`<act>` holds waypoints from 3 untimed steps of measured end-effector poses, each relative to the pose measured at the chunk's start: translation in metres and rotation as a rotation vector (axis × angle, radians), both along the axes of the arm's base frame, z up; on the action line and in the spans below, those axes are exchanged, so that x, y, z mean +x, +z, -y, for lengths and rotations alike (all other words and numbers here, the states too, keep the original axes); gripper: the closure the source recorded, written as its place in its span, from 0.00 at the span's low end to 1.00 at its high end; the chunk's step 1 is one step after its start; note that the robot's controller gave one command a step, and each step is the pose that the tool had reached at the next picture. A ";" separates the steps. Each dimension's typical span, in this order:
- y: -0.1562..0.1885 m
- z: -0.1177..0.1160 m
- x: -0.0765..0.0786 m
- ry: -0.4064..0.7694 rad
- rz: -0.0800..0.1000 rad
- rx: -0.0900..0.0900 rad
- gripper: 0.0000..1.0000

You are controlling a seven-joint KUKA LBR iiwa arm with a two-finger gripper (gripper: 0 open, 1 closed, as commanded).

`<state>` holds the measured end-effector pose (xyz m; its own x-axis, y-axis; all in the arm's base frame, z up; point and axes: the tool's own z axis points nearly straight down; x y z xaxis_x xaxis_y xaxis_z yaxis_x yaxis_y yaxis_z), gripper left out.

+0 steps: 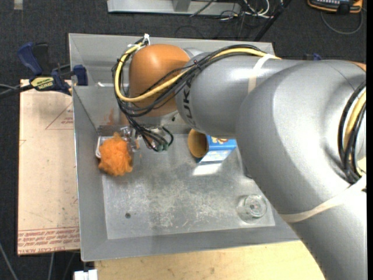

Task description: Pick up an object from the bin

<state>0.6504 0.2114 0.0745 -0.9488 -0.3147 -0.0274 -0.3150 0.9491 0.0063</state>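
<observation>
Orange fluffy clump [115, 156] lay at the left side of the grey metal bin [175, 212], on the floor close against the foot of the left wall. Gripper [133, 137] sat low in the bin just to the upper right of the clump, touching or nearly touching its top edge; contact could not be confirmed. Gripper opening: could not tell, since the wrist's orange cover [156, 77] and looped cables [152, 134] hid its working end, and nothing was visibly held. Other bin contents: a blue box [220, 149] with yellow print near the middle, partly under the arm; an orange-brown cup-like item [197, 144] touching the box's left side; a clear round piece [252, 207] near the lower right corner, well apart from the rest. Remaining floor was bare, scuffed metal. Clump was well apart from box and cup.
</observation>
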 end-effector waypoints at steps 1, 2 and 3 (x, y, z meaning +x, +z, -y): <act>-0.001 0.005 -0.005 -0.033 0.001 0.004 1.00; -0.001 0.000 -0.008 -0.033 0.005 0.002 1.00; -0.002 0.008 -0.010 -0.021 0.008 0.008 1.00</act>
<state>0.6404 0.2035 0.0730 -0.9549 -0.2948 -0.0370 -0.2953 0.9553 0.0113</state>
